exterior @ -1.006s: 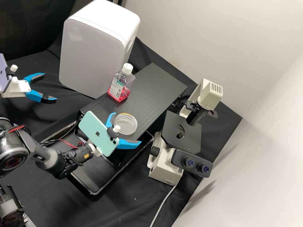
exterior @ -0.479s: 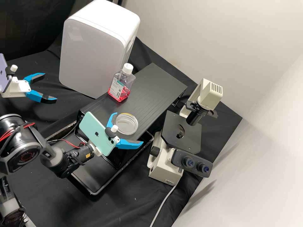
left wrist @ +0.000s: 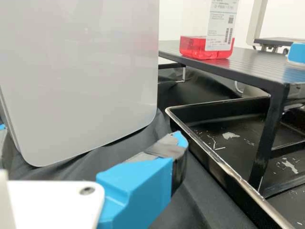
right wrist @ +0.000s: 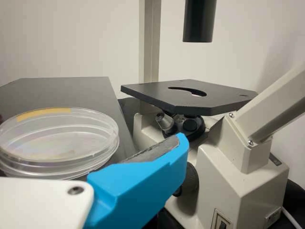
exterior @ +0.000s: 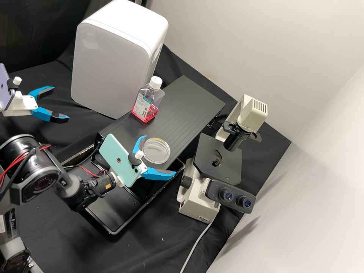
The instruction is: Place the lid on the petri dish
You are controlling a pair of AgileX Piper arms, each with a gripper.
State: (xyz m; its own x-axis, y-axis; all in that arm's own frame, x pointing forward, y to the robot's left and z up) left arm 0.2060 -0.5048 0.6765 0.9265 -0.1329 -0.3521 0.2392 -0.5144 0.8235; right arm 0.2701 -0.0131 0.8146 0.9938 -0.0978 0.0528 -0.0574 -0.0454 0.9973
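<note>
A clear petri dish [exterior: 156, 150] with its lid resting on it and a yellow strip at its rim sits near the front end of the black raised platform [exterior: 182, 110]. My right gripper [exterior: 159, 156] is open, one blue finger on each side of the dish; I cannot tell whether either finger touches it. In the right wrist view the dish [right wrist: 57, 140] lies close beyond one blue finger [right wrist: 143, 181]. My left gripper [exterior: 60, 104] hangs open and holds nothing, far to the left above the black cloth, in front of the white box [exterior: 113, 57].
A flask of red liquid [exterior: 147, 104] stands on the platform behind the dish. The platform stands in a black tray [exterior: 113, 223]. A microscope [exterior: 223, 167] stands just right of the dish, its stage [right wrist: 190, 95] at about dish height. Flask [left wrist: 209, 38] and tray [left wrist: 214, 143] lie beyond the left finger [left wrist: 143, 186].
My right arm has pushed forward and to the right, its fingers now further around the dish. The platform with dish and flask has shifted slightly right. The left gripper stays put.
</note>
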